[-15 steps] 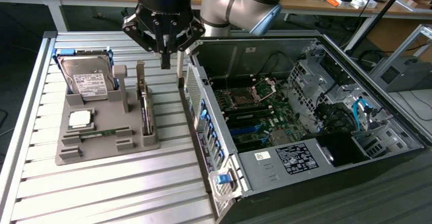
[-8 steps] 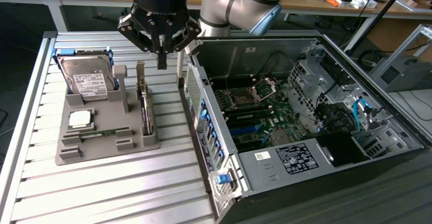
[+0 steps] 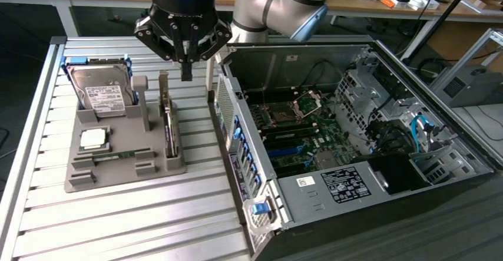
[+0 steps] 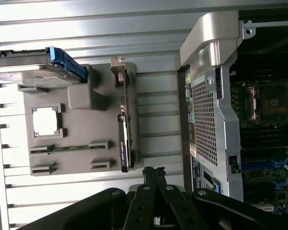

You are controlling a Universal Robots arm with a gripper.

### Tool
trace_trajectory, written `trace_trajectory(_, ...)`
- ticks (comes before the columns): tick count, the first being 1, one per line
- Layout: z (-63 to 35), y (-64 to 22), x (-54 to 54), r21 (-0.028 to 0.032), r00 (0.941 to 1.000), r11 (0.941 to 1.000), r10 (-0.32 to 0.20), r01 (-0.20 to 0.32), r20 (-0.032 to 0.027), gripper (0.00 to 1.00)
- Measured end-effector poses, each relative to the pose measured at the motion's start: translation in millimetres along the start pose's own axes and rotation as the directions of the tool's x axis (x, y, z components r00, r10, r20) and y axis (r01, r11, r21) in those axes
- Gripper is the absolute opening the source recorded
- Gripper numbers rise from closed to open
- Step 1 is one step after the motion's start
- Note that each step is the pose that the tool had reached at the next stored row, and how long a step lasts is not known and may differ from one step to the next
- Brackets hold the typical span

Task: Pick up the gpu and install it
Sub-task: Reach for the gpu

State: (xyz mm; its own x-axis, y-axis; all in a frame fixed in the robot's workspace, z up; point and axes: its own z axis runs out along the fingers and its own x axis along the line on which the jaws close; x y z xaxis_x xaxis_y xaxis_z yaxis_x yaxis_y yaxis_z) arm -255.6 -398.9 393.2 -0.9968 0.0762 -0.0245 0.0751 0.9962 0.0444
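Hard drive (image 3: 101,90) standing tilted in grey holder (image 3: 126,134); holder sitting on slatted surface (image 3: 141,214); processor chip (image 3: 93,138) lying flat in recess; memory stick (image 3: 118,154) lying just beside chip.

Grey holder (image 3: 118,149), ribbed silver table (image 3: 118,214). The gpu (image 4: 124,143) looks green and dark; the gripper (image 3: 186,73) is black.

- Table (image 3: 118,220): silvery metal top made of parallel ribbed slats, with a raised frame rail along the edge at the exterior view's left.
- Tray (image 3: 110,177): grey moulded holder with slots and upright posts, lying flat on the slats toward the exterior view's left.
- Computer case (image 3: 228,105): lies on its side on the table at the exterior view's right, open side up, with its perforated metal panel facing the tray. A strip of bare slats separates the two.
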Motion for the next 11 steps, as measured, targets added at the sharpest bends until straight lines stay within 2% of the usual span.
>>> trace_trajectory(11, -0.1, -0.3, 3.8, 0.0, 1.0, 1.0, 0.0, 0.0, 0.0, 0.11)
